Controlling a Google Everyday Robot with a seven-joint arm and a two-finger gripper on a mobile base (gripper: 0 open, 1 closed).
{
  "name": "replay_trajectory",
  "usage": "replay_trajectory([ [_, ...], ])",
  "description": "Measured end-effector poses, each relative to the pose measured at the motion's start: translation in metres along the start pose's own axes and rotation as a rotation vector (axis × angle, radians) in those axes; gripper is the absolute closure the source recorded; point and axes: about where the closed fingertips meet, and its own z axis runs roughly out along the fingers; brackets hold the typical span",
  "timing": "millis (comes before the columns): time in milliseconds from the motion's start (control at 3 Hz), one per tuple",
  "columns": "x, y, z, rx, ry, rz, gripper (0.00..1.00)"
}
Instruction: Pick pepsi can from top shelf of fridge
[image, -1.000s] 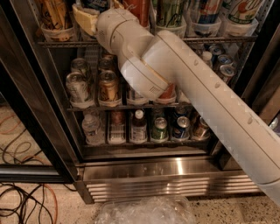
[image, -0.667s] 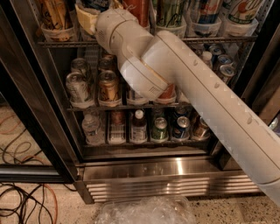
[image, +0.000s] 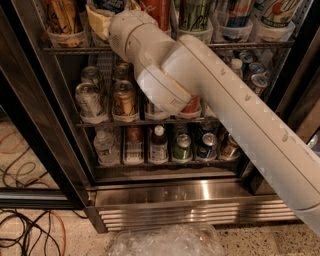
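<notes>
A speckled floor (image: 260, 241) runs along the bottom of the camera view. Loose black and orange cables (image: 24, 231) lie on it at lower left, and a crumpled sheet of clear plastic (image: 165, 243) sits at bottom centre. The fridge (image: 35, 115) fills the rest of the frame, with its black door frame on the left and its ribbed stainless steel base (image: 190, 210) just above the floor.

The top shelf (image: 250, 45) crosses the upper edge as a thin wire rail with translucent cup holders (image: 65, 38) standing on it. In them stand a red can (image: 160, 10), a green-and-white can (image: 192, 12) and other drinks cut off by the frame. The pepsi can (image: 109, 4) shows only as a dark blue sliver at the very top, left of the red can, and its lettering is not readable.

The white robot arm (image: 235, 110) comes in from the lower right and rises diagonally across the fridge. Its rounded wrist (image: 131, 31) reaches the top shelf just below the dark blue can. The gripper is hidden beyond that wrist, and it is shut, but I cannot tell whether it has hold of anything.

On the middle rack, a silver can (image: 90, 98) and a gold can (image: 124, 100) stand side by side at left. The lowest rack holds a water bottle (image: 104, 145), a white-capped bottle (image: 158, 145), a green can (image: 182, 147) and a blue can (image: 206, 145).
</notes>
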Motion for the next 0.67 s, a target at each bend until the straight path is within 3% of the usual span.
replay_trajectory([
  [667,-0.018,-0.002,-0.007,0.021,-0.057,0.010,1.00],
])
